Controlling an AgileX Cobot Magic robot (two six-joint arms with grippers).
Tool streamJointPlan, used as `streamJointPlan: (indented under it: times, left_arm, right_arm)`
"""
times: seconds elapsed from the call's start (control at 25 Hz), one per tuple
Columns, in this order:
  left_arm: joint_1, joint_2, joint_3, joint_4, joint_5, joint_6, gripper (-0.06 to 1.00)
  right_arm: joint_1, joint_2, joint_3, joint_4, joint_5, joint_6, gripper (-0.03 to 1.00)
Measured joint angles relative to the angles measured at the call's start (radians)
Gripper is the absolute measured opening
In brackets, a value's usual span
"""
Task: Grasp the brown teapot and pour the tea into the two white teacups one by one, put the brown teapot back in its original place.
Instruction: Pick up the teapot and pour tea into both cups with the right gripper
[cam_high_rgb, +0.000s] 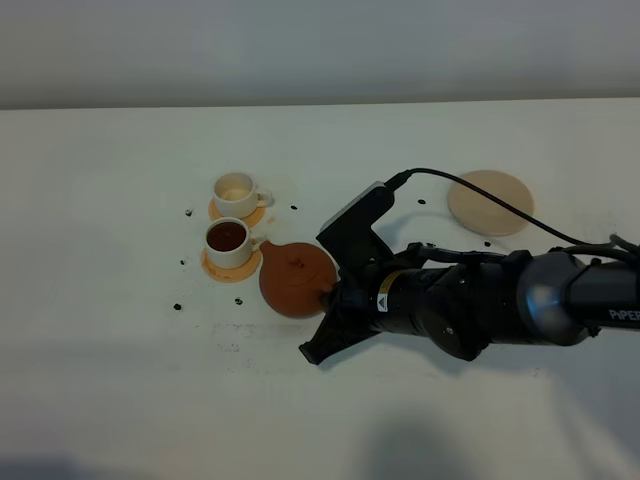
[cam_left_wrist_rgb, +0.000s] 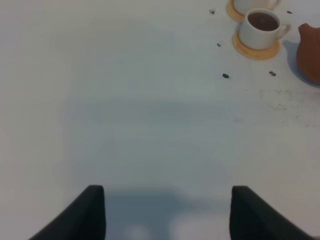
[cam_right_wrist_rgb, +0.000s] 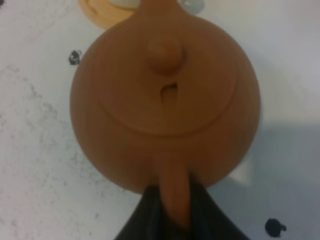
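The brown teapot (cam_high_rgb: 297, 280) is at the table's middle, its spout toward the near white teacup (cam_high_rgb: 228, 240), which holds dark tea. The far white teacup (cam_high_rgb: 238, 190) shows a cream inside. Each cup stands on an orange coaster. My right gripper (cam_high_rgb: 328, 297) is shut on the teapot's loop handle; the right wrist view shows the teapot (cam_right_wrist_rgb: 165, 95) from above with the handle between the fingers (cam_right_wrist_rgb: 175, 200). I cannot tell if the pot touches the table. The cream saucer (cam_high_rgb: 490, 202) lies bare at the back right. My left gripper (cam_left_wrist_rgb: 167, 215) is open and empty over bare table.
Small dark specks (cam_high_rgb: 178, 305) lie scattered around the cups and the saucer. A black cable (cam_high_rgb: 470, 190) runs from my right arm across the saucer's middle. The left wrist view shows the tea-filled cup (cam_left_wrist_rgb: 260, 27) and the teapot's edge (cam_left_wrist_rgb: 310, 50) far ahead.
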Motion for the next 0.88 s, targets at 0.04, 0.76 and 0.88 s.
streamJointPlan:
  times: [0.04,0.76,0.88]
  left_arm:
    - [0.000,0.000,0.000,0.000,0.000,0.000,0.52]
    - [0.000,0.000,0.000,0.000,0.000,0.000,0.52]
    - [0.000,0.000,0.000,0.000,0.000,0.000,0.52]
  right_arm:
    - [0.000,-0.009,-0.008,-0.005,0.010,0.000,0.11]
    - [-0.124,0.044,-0.337,-0.253,0.207,-0.001,0.11]
    - [-0.124,0.093,-0.416,-0.290,0.252,-0.001,0.11]
